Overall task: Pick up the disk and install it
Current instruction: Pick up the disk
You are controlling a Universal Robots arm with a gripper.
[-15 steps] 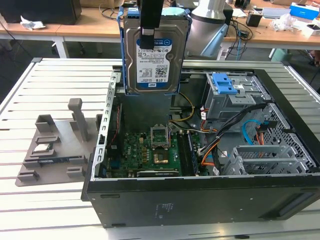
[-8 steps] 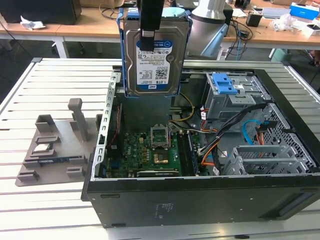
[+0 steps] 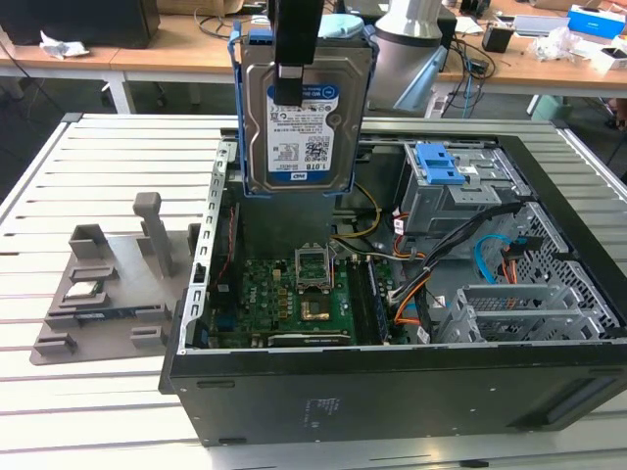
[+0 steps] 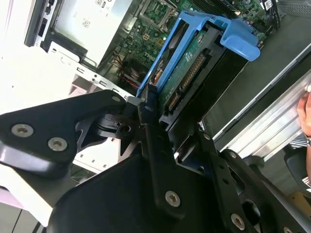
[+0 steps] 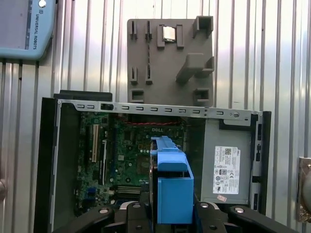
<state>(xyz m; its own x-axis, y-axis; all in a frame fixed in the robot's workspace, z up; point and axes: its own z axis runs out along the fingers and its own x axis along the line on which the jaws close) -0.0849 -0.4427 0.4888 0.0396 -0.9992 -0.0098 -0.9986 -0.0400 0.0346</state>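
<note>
I judge the pick-up half done and the install half in hand: the disk (image 3: 306,117) hangs on edge in the air above the open computer case (image 3: 392,392), label toward the exterior camera, its blue frame clear of every wall as far as I can see. It is over the circuit board (image 3: 294,304), not yet in any bay. The metal drive cage (image 3: 453,201) with the blue latch (image 3: 446,164) sits toward the exterior view's right, apart from the disk. Seating it would call for squaring the frame to a bay's rails, minding the loose cables (image 3: 460,245) lying close by.

The claw (image 4: 146,104) is closed tight on the disk (image 4: 194,58), its black fingers pinching one short end of the blue frame, connector side showing in the second wrist view. The first wrist view looks down the frame (image 5: 171,189) into the case. It touches nothing else that I can see
</note>
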